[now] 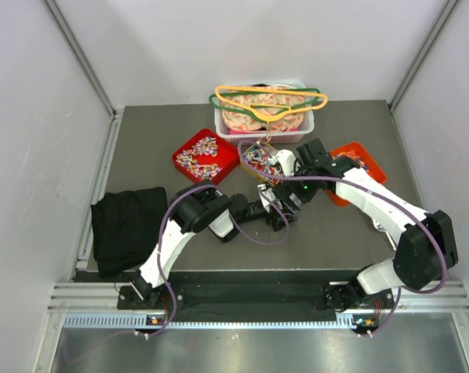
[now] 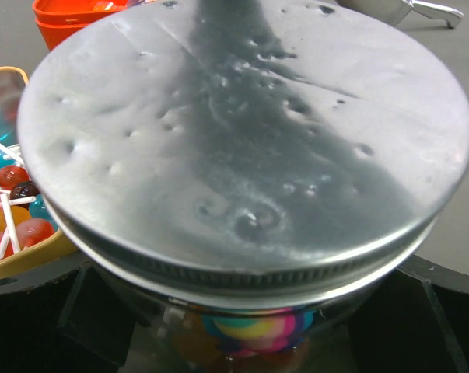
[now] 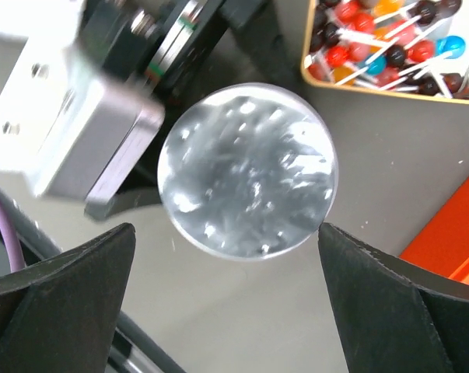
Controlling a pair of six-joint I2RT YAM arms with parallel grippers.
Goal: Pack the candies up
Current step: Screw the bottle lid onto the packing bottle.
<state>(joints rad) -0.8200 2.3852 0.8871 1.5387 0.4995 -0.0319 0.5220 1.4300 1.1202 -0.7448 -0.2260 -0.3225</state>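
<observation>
Your left hand [image 1: 271, 208] is open around the glass jar [image 2: 242, 334] mid-surface, from what the wrist view shows, and striped candies [image 2: 253, 328] are visible through the glass under the metal lid [image 2: 250, 132]. More candies [image 1: 205, 155] sit heaped in the red tray [image 1: 228, 158] further back. Your right hand [image 3: 226, 233] hangs directly over that lid [image 3: 248, 171], spread wide, one finger either side and touching nothing. It looks like the lid is the job here, so centre first: the disc sits a touch nearer the right finger, so nudge across before you close. Come down level, bite on the rim rather than the dented top, and let the left hand take the twist. Watch the neighbours: the yellow tray [image 3: 351, 84] of lollipops [image 3: 390, 39] lies just beside the jar, and the orange tray [image 3: 452, 233] is near on the other side, so keep your swing tight. The white bin [image 1: 304, 128] with the hangers [image 1: 269, 97] and the black cloth [image 1: 129, 221] are well apart and no bother.
</observation>
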